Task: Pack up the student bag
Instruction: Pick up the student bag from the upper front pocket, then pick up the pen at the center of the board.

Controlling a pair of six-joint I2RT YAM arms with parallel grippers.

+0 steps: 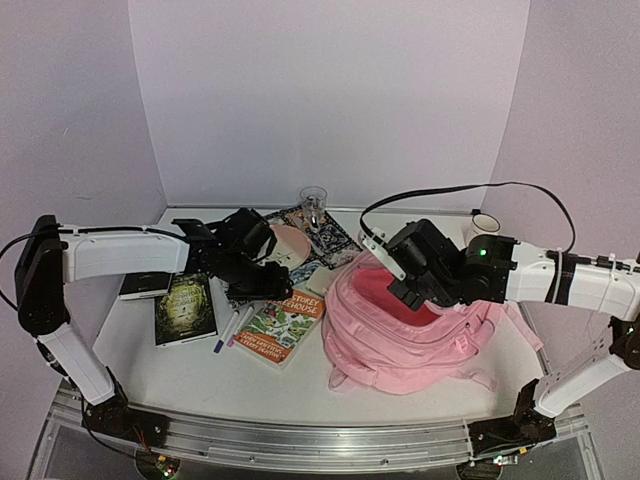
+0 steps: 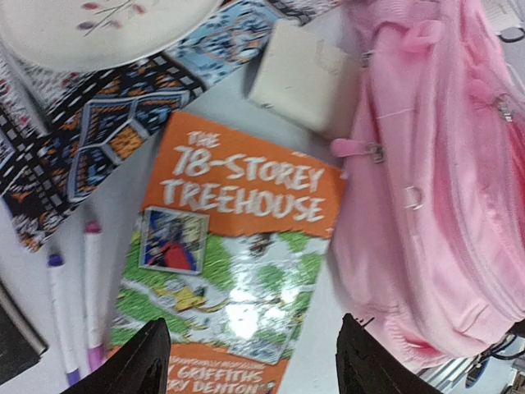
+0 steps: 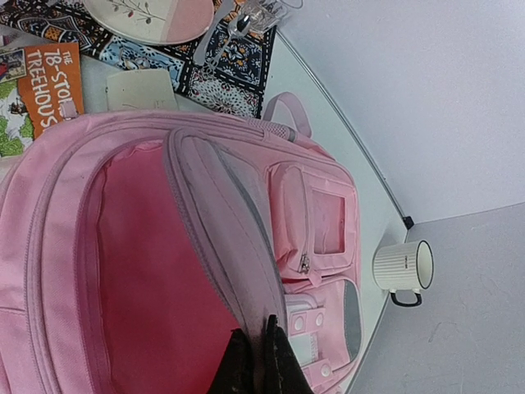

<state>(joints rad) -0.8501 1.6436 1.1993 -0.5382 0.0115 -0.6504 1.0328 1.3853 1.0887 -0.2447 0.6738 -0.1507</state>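
The right gripper point(image 3: 258, 365) has its jaws closed on the flap edge of the student bag point(image 3: 320, 213). The bag lies on the right half of the table point(image 1: 200, 375), its main compartment open and the red lining showing. The left gripper point(image 2: 254, 365) hangs with jaws wide apart, holding nothing, over an orange book point(image 2: 238, 238) just left of the bag. A cream pad point(image 2: 299, 78) lies beyond the book, beside the bag. 2 markers point(image 2: 92, 287) lie left of the book and a dark book point(image 1: 186, 308) further left. On the far side a patterned cloth point(image 2: 107, 123) carries a plate point(image 2: 82, 25), and a white mug point(image 3: 404, 267) stands at the far right.
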